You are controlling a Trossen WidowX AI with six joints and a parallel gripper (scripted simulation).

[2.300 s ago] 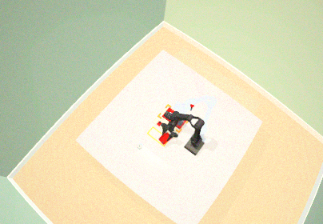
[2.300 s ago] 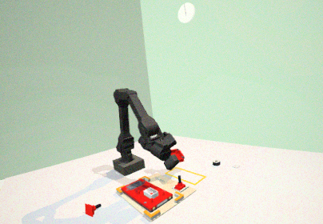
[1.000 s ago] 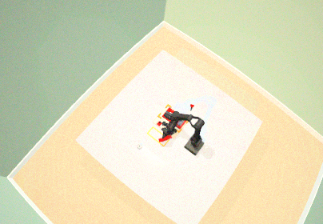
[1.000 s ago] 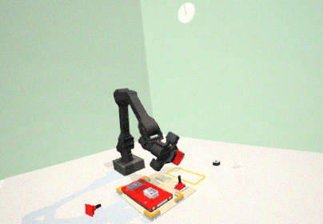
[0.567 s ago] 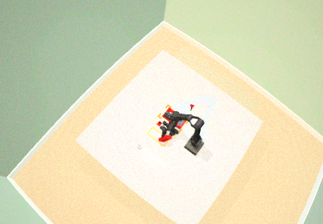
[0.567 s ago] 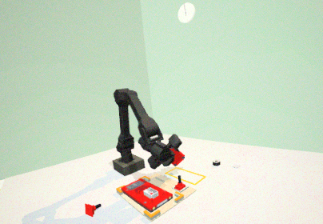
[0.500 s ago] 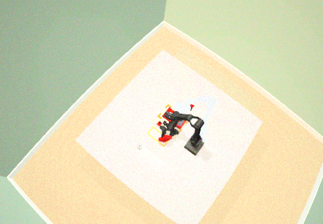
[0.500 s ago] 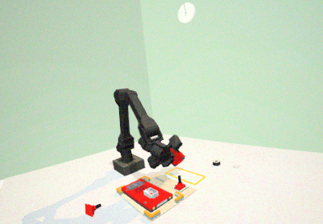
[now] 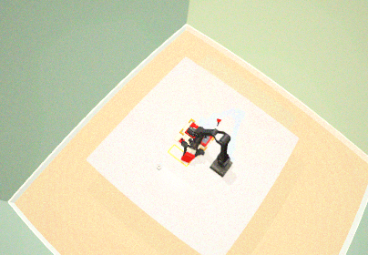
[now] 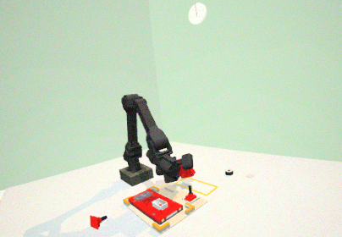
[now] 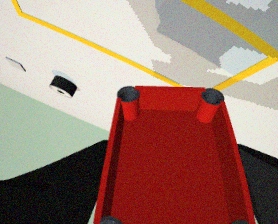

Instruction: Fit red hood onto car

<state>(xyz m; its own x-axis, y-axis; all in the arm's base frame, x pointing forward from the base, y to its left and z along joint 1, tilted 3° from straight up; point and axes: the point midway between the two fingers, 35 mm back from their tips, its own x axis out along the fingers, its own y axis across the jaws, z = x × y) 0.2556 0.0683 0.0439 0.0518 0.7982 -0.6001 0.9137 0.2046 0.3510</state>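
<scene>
The red hood (image 9: 188,158) (image 10: 186,171) (image 11: 170,172) is in my gripper (image 9: 192,152) (image 10: 179,168) (image 11: 171,149), which is shut on its two long sides. The wrist view shows the hood's hollow inside and two round corner bosses with dark openings; two more are cut off at the bottom edge. In the exterior view the hood is in the air, off to the far side of the chassis. The red chassis (image 10: 141,205) sits in the jig (image 10: 201,203) with the pale engine block (image 10: 159,203) on its deck. The pegs are too small to make out.
A yellow outline (image 9: 171,147) (image 10: 212,190) (image 11: 100,49) lies on the table beside the jig. A red piece with a black stem (image 10: 190,196) stands at the jig; another (image 9: 219,121) (image 10: 96,222) lies apart. A small black-and-white cylinder (image 10: 228,173) (image 11: 64,85) lies beyond the outline.
</scene>
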